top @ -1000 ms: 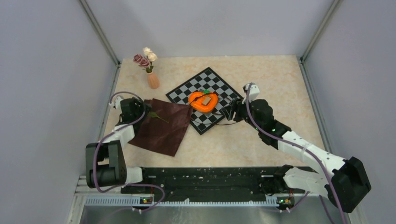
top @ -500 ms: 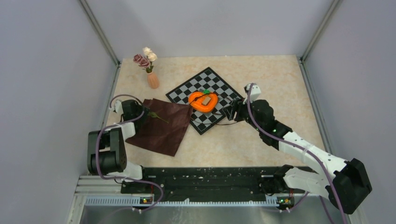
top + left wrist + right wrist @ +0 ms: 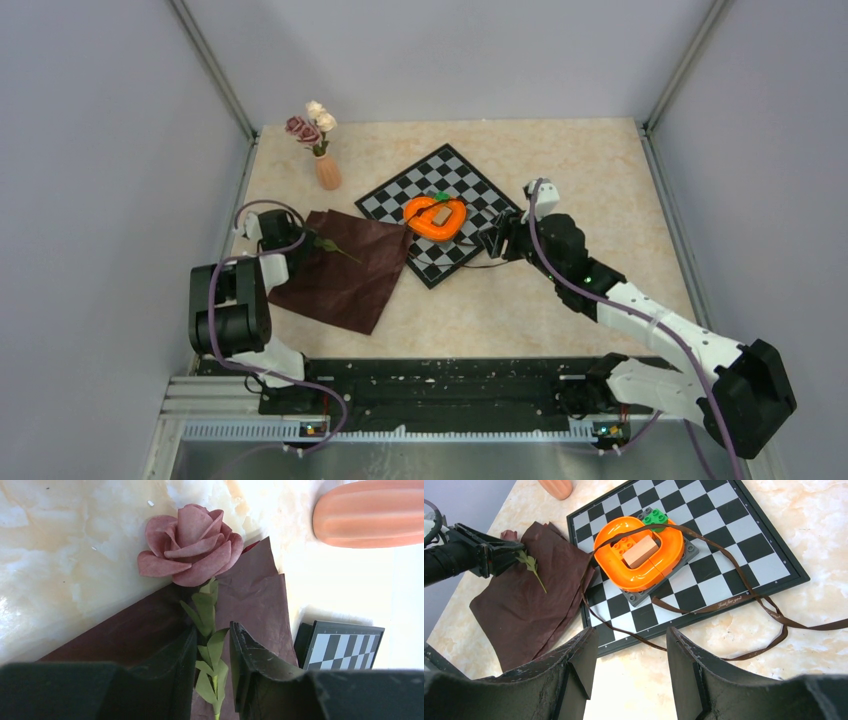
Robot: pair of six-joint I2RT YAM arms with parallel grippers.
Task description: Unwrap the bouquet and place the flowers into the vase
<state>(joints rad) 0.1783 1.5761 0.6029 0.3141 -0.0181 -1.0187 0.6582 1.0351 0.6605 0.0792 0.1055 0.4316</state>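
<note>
Grey walls box in a marbled beige counter (image 3: 560,160). At far left the left hand (image 3: 213,630) lies low on the unwrapped maroon cloth (image 3: 345,280). Its fingers are narrow either side of the leafy stem (image 3: 207,610) of 1 mauve rose (image 3: 190,545), with gaps showing, so nothing is pinched yet. Gripping just below the head would, I judge, leave the stem free to feed down a narrow neck. Behind stands the terracotta vase (image 3: 327,172), already holding cream and mauve roses (image 3: 310,122). Further right, a chessboard (image 3: 470,180) carries an orange toy-brick heart (image 3: 609,565). The loose brown ribbon (image 3: 734,602) draped over it reads "Just for you". Right hand (image 3: 631,632) hovers wide and empty, probably keeping clear.
</note>
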